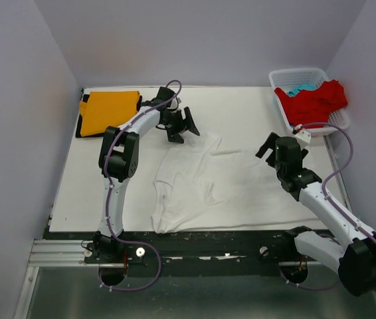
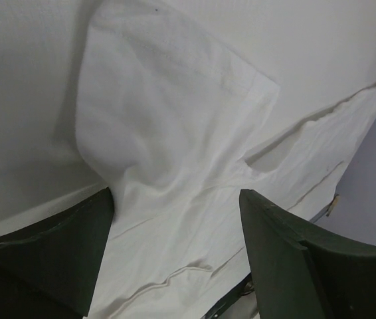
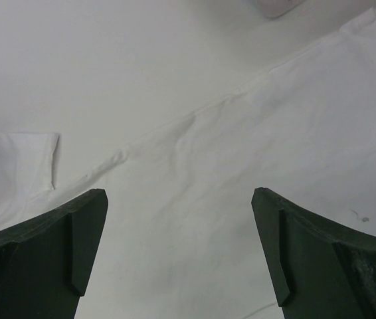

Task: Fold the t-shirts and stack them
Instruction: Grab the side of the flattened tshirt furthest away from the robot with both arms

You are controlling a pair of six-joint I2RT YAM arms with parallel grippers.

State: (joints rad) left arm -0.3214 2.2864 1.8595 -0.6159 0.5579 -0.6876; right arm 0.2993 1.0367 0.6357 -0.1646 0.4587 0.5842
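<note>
Table: white cover, the working area for both arms.

White t-shirt: it lay mid-table, opened out but rumpled and not folded. We read its long axis as near-left to far-right, though the wrinkles made that a loose call. One short sleeve stuck out at the far-left corner of the cloth.

Basket: it sat at the far-right corner, well apart from the white shirt, with the red t-shirt spilling over its rim and the light blue t-shirt under it.

Orange t-shirt: it was folded at the far-left corner. A dark edge showed along its left side, and we couldn't tell what that was.

Left gripper: it was over the far-left corner of the white shirt with its jaws apart and nothing held. In the left wrist view the sleeve lay flat on the table, below and just ahead of the gap. We couldn't tell whether the fingers were touching the cloth.

Right gripper: it was over the shirt's far edge with its jaws wide and nothing between them. The right wrist view showed a shirt edge running diagonally across the gap, with cloth on the near side.

Our read was that the fold hadn't started. The left arm was the nearer one to the sleeve and the right arm to the opposite edge. The sleeve sat just ahead of the left jaws, so a short reach forward and down and a pinch looked enough. The risk was catching only the top layer, or pulling the table cover up with it.
</note>
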